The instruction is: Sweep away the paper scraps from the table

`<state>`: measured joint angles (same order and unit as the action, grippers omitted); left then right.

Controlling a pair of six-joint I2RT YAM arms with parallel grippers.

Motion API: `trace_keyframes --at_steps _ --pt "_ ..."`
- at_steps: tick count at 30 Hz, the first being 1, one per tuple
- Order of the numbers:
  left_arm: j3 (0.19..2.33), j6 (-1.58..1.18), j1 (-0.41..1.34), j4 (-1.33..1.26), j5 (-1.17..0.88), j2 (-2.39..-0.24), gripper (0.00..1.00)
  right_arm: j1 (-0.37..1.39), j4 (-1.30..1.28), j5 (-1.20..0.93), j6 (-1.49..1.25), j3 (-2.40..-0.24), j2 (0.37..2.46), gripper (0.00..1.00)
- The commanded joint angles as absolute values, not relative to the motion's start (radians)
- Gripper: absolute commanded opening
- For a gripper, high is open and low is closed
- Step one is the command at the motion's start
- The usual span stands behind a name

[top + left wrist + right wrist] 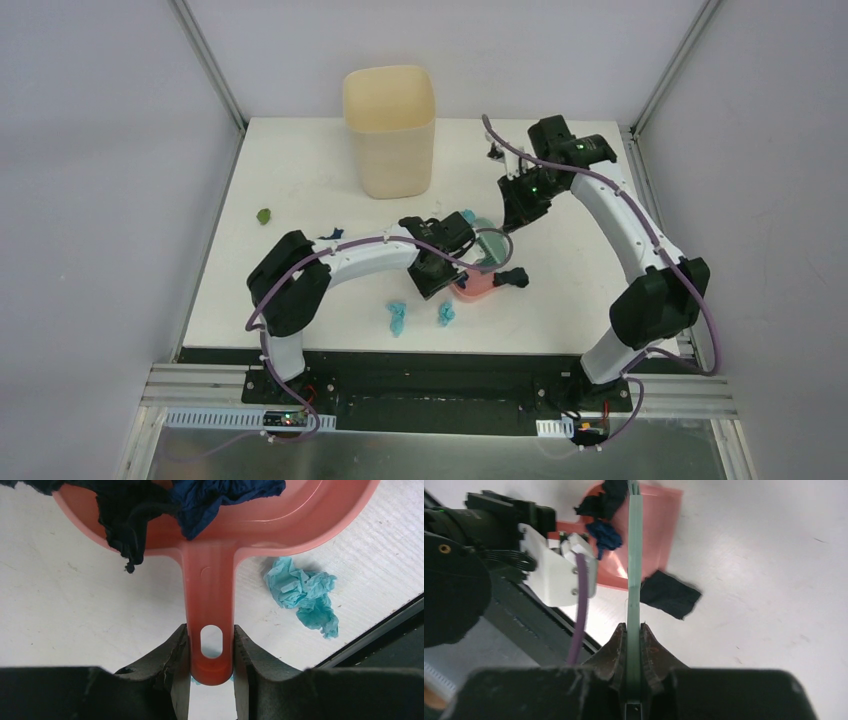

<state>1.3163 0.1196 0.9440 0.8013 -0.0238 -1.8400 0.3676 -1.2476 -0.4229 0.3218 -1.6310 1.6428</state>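
My left gripper (211, 650) is shut on the handle of the pink dustpan (210, 590), which lies on the white table (560, 300) near the middle front (474, 286). A navy scrap (225, 495) and a black scrap (125, 520) lie in the pan. My right gripper (634, 630) is shut on the thin teal brush (634, 555), edge-on, reaching down to the pan. A black scrap (670, 595) lies on the table just outside the pan's edge, to the right of the brush (512, 277). Light blue scraps (397, 317) (446, 314) lie near the front edge; one shows beside the handle (302, 592).
A tall cream bin (389, 130) stands at the back centre. A green scrap (264, 215) lies at the left and a navy scrap (330, 235) behind the left arm. The black front ledge (380, 635) is close.
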Motion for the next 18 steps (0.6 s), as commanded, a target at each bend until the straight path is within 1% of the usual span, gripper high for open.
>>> trace_keyframes --at_steps 1,5,7,14,18 --pt "1.332 0.147 0.961 0.788 0.021 -1.789 0.03 0.34 -1.264 -0.238 0.327 -1.684 1.53 0.0" --pt "1.331 0.161 0.965 0.812 0.062 -1.763 0.04 0.305 -1.241 -0.147 0.304 -1.644 1.477 0.0" --pt "1.355 0.17 0.966 0.872 0.079 -1.767 0.04 0.292 -1.22 -0.091 0.277 -1.619 1.454 0.0" --pt "1.34 0.21 0.965 0.914 0.045 -1.674 0.01 0.235 -1.177 0.117 0.224 -1.521 1.403 0.0" --pt "1.332 0.228 0.965 0.909 -0.009 -1.652 0.01 0.235 -1.168 0.134 0.2 -1.445 1.382 0.0"
